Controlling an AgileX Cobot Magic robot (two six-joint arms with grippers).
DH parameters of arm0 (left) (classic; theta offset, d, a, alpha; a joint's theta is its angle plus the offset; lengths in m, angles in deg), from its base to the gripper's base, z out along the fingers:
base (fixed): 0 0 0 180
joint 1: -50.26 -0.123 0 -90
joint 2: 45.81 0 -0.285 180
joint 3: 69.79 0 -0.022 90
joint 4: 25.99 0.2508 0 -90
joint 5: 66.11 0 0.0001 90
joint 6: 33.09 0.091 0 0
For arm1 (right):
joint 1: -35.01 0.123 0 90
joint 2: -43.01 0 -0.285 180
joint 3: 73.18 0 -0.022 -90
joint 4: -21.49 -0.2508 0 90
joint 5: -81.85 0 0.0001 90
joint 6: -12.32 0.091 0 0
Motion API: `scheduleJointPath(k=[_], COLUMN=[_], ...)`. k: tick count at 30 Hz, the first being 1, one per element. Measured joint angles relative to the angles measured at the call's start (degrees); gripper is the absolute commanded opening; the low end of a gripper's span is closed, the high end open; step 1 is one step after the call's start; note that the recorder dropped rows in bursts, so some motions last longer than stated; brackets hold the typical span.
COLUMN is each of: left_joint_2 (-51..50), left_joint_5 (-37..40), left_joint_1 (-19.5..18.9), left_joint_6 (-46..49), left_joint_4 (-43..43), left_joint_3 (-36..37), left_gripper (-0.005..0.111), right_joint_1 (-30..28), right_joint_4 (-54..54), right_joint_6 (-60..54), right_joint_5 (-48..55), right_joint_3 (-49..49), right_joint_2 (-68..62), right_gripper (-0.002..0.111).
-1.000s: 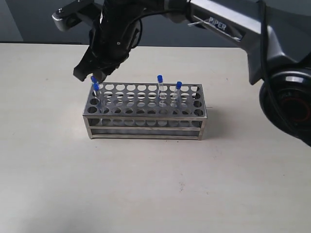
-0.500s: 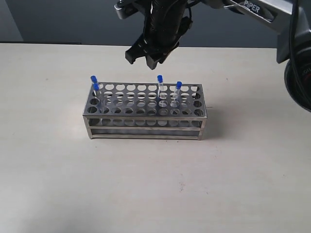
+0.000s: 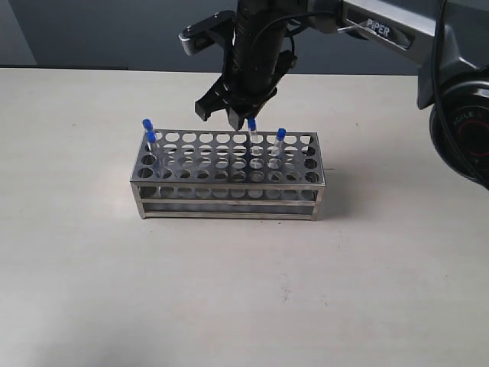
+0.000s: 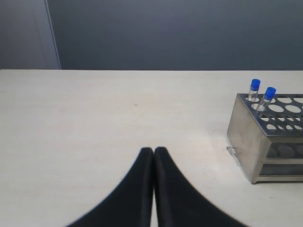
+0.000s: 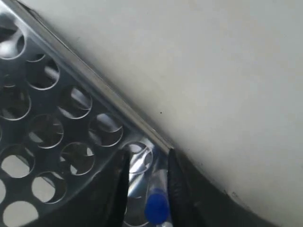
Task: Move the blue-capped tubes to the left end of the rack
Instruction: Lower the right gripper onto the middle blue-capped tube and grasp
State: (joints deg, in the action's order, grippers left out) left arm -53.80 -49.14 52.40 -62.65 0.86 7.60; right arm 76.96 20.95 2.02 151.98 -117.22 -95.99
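The right arm (image 3: 397, 42) is silver-grey, lettered "PIPER", with black cables and an apparently matte-black pincer (image 3: 220, 116).

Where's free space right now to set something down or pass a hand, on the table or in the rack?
The table is bare in front of the rack and to its left, up to the shut left gripper. Holes between the left-end blue-capped tubes and the third tube are empty. Crowded: mid-rack, where the open right gripper straddles the third tube, the fourth tube close beside.

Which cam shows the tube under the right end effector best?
Right wrist view: that tube shows close up, between the right end effector's fingers. Exterior view shows it small, just under the fingertips. Left wrist view shows only two other tubes at the rack end.
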Motion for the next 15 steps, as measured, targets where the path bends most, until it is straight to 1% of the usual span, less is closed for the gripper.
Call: scheduleJointPath(k=[15], left_joint_2=[0.0], left_joint_5=[0.0], left_joint_1=[0.0], left_joint_6=[0.0], left_joint_4=[0.0], left_joint_3=[0.0], left_gripper=[0.001], right_joint_1=[-1.0], right_joint_4=[1.93], right_joint_6=[0.0], right_joint_5=[0.0], right_joint_3=[0.0], right_joint_2=[-0.13], right_gripper=[0.028])
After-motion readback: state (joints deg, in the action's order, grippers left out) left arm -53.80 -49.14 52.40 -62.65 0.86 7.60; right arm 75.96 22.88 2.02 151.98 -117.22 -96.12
